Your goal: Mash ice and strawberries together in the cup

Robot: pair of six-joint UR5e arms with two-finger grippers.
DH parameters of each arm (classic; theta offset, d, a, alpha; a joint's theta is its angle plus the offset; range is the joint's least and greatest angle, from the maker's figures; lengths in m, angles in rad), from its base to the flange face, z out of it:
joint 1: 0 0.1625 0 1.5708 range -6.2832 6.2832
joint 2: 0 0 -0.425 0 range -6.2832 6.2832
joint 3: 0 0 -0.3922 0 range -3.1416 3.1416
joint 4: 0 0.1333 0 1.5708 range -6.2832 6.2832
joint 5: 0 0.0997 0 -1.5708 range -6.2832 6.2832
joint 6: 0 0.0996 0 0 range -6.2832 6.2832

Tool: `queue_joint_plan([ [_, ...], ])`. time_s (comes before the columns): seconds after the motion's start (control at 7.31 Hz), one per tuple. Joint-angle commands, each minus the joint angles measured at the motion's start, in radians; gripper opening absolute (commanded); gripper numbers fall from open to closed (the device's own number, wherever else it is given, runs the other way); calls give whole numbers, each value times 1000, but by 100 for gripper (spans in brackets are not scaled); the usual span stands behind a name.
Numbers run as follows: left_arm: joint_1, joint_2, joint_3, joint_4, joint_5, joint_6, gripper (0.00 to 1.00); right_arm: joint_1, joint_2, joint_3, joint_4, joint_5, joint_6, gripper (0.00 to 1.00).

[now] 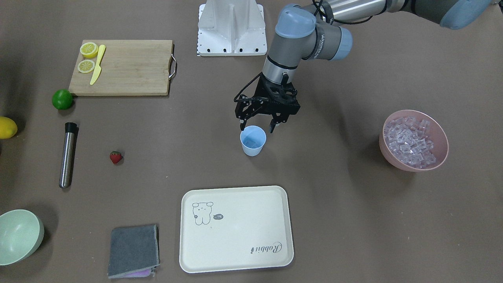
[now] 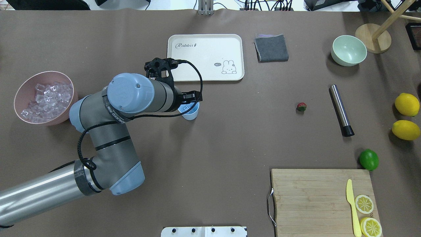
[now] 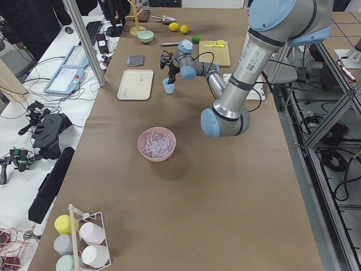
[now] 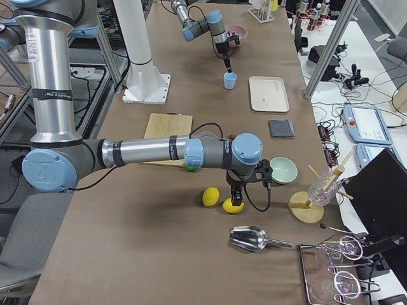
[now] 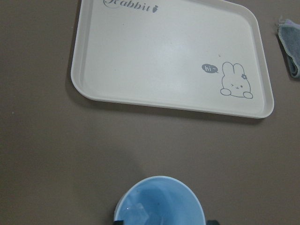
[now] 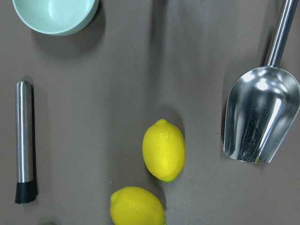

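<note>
The light-blue cup stands upright mid-table. It also shows in the overhead view and the left wrist view, with at least one clear ice cube in its bottom. My left gripper hangs open and empty just above the cup's rim, one finger on each side. More ice fills the pink bowl. The strawberry lies alone on the table. My right gripper hovers over two lemons; it is open.
A steel muddler lies near the strawberry. A cream tray and grey cloth lie beyond the cup. A cutting board with lemon slices and a knife, a lime, a pale green bowl and a scoop lie around.
</note>
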Motion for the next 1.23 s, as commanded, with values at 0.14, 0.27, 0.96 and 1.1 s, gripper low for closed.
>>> queue_joint_plan([
  [0.14,-131,19,-172,272,-92,139,98,0,4,0,0,-1,0,100],
  [0.27,-185,72,-228,343,-123,236,98,0,2,3,0,0,0,100],
  [0.96,-478,454,-304,251,-296,732,97,0,2,5,6,4,0,100],
  [1.1,-479,534,-284,150,-295,726,97,0,2,3,8,2,0,100],
])
